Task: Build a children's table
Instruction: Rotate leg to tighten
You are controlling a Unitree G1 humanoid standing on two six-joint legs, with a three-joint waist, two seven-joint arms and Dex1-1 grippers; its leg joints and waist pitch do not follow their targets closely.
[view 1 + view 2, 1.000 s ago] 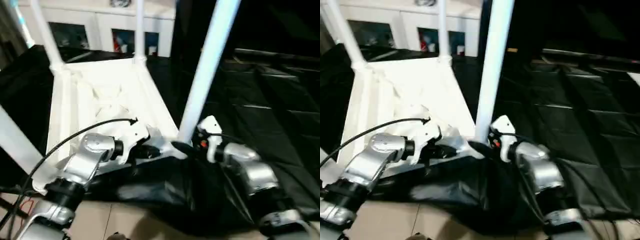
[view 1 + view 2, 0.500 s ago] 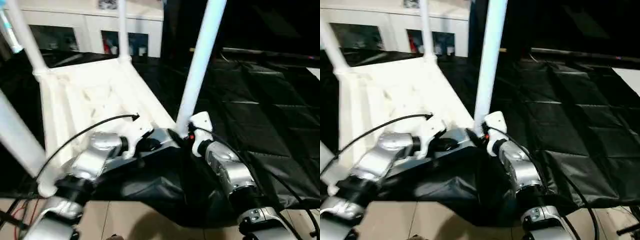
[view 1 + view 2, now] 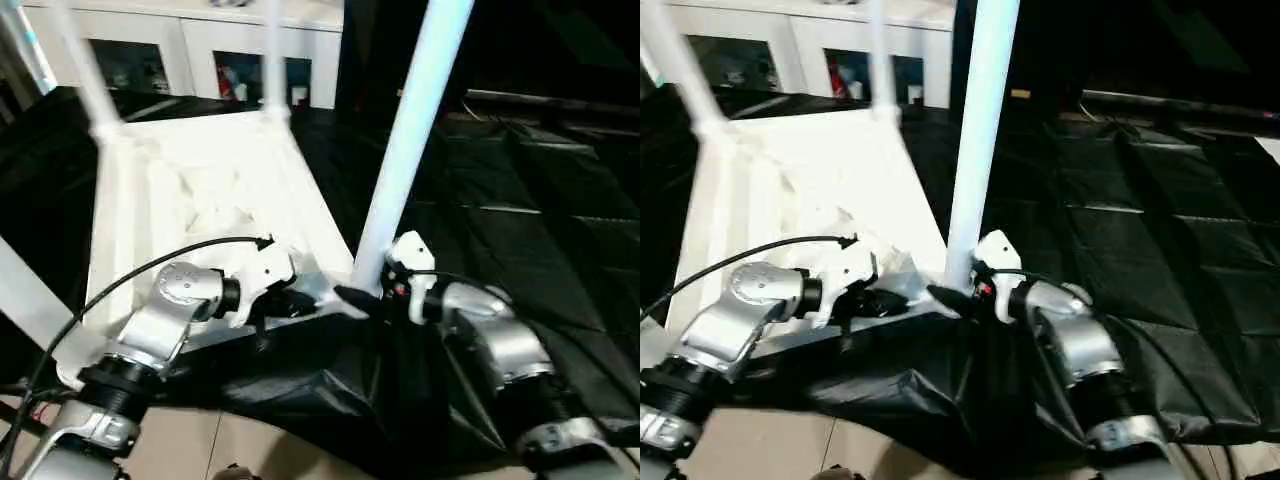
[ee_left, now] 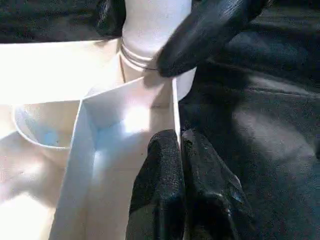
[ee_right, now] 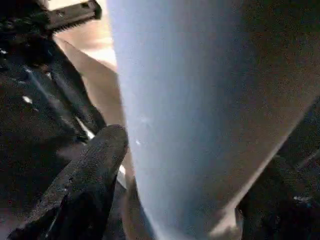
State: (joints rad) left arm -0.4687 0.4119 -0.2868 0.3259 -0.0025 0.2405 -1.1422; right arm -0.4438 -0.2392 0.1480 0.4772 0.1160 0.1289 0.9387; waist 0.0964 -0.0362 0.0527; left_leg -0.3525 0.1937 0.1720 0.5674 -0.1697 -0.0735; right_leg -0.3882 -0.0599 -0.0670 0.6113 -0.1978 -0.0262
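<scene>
The white table top (image 3: 200, 190) lies upside down on black cloth, ribbed side up, with white legs standing in its corner sockets. My left gripper (image 3: 300, 300) is shut on the top's thin rim (image 4: 175, 110) beside the near right corner. My right gripper (image 3: 365, 298) is closed around the base of the near right leg (image 3: 405, 150). In the right wrist view one finger (image 5: 85, 185) lies on each side of that leg (image 5: 200, 100). A right finger (image 4: 210, 30) also presses the leg's foot in the left wrist view.
Two far legs (image 3: 85, 70) (image 3: 272, 55) and a near left leg (image 3: 30, 300) rise from the top. A white cabinet with glass doors (image 3: 200, 45) stands behind. Black cloth (image 3: 520, 200) covers the ground to the right, and beige floor (image 3: 220, 450) lies in front.
The whole picture has swayed, so the camera moved. Both grippers keep the same holds at the near right corner. The right forearm has swung to the right.
</scene>
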